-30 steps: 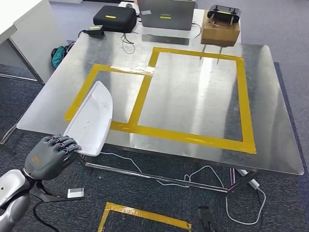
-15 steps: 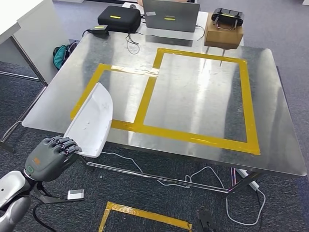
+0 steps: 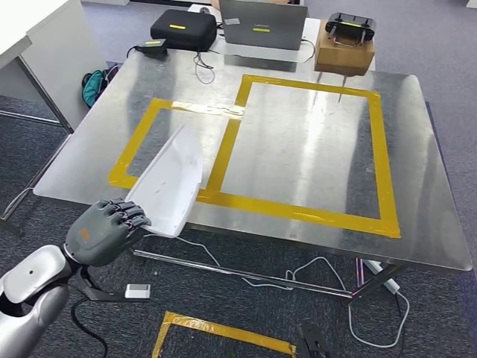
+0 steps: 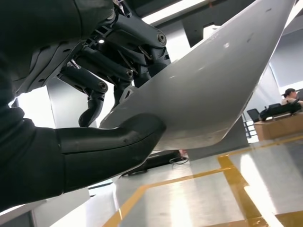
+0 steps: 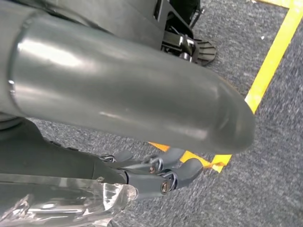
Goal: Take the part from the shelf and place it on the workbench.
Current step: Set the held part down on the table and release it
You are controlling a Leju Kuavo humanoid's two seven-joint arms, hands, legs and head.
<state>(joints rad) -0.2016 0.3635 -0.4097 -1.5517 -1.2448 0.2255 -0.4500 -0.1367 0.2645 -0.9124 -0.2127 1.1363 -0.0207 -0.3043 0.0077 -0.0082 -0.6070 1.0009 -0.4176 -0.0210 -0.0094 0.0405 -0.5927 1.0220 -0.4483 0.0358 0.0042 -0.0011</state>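
**Carrying the part in over the table edge**

Holding the white curved part by its near end, the left hand has it raised and tilted over the near edge of the metal table. The part is off the shelf and already at the table, so the fetching looks done. What is left, as I judge it, is to lower it flat onto the metal sheet and let go.

The far end of the part reaches over the smaller yellow tape square, just short of the tape strip that divides it from the larger square. In the left wrist view the part hangs clear above the table surface, with a gap beneath it, so it is not yet resting on anything.

The left hand's grip is closed on the part: the thumb presses beneath the panel and the dark fingers curl over its upper face.

The right hand hangs over the grey carpet beside a yellow tape line on the floor; its fingers are too little seen to tell if they are spread or curled.
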